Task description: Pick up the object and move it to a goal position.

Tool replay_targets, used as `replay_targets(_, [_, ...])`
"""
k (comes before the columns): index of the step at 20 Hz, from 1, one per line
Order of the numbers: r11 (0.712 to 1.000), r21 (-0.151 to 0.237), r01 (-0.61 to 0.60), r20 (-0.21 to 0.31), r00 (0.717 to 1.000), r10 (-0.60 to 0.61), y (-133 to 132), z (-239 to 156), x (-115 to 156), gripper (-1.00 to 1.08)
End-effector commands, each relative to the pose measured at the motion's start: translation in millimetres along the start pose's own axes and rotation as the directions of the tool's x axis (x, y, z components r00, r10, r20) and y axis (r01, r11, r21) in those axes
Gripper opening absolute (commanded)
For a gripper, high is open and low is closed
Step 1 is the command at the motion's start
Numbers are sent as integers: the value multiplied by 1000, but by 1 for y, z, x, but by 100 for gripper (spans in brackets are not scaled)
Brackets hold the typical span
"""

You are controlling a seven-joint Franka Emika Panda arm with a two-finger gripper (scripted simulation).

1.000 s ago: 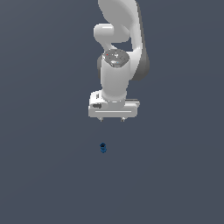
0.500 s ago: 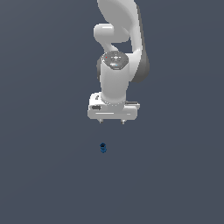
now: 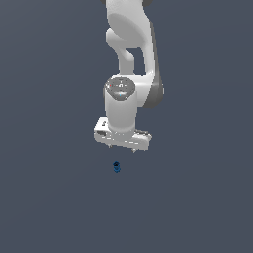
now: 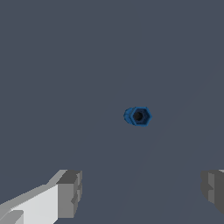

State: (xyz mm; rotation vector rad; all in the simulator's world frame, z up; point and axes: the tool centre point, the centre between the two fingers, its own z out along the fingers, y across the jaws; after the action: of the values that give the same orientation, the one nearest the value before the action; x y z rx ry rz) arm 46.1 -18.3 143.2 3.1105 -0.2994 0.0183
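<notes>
**Closing in above the object, nothing grasped yet**

My gripper [image 3: 127, 149] is hanging with its fingers spread wide and nothing between them; the wrist view shows one gray finger pad [image 4: 70, 194] and the other at the far edge of the picture, with a broad gap and bare surface between. Compared with a second ago, my wrist joint has been turning and my hand is sitting slightly lower and a touch toward the exterior view's left, so I am lining up over the target rather than reaching for it yet.

The object [image 3: 116, 167], a tiny dark-blue hexagonal piece with a dark hollow at its end, is lying just below my gripper in the exterior view and slightly toward the exterior view's left of the gripper's middle, clearly apart from it. It has not shifted. In the wrist view the object [image 4: 138, 116] is lying ahead of the pads, not between them, so I judge I am needing more travel before descending and closing.

The tabletop [image 3: 54, 197] around the gripper is a flat, uniform slate-gray, unmarked. I am seeing no goal marker, walls or other room features.
</notes>
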Motion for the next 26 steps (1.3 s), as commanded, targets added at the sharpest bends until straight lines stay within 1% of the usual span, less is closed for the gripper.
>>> replay_targets(1, [998,4,-67,5,998,67,5,13,11,100])
replay_targets(6, [985,9,-171,11,985,171,12,34,28,100])
replay_targets(11, [973,11,-231,15,973,231,17,47,37,100])
replay_targets(15, [968,12,-250,17,968,250,18,51,40,100])
replay_targets(20, [969,11,-247,17,969,246,18,54,39,100])
replay_targets(26, [968,11,-250,17,968,250,18,83,39,100])
